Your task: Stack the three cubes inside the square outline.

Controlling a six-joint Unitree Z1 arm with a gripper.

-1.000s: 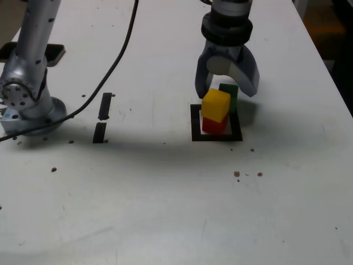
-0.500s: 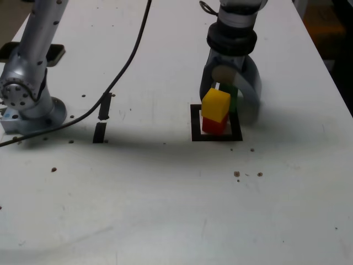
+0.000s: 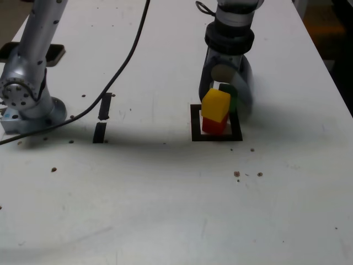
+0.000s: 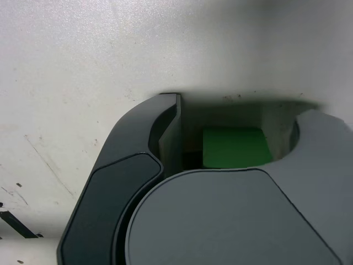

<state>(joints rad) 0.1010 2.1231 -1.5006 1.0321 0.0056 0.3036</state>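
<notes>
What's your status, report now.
Gripper straddling green cube, grip unconfirmed. Yellow cube on red cube inside square outline. Nothing blocking.

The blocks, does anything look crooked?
Yes. The yellow cube sits twisted on the red cube, overhanging its edges instead of lining up. The green cube is behind them, not yet stacked.
</notes>
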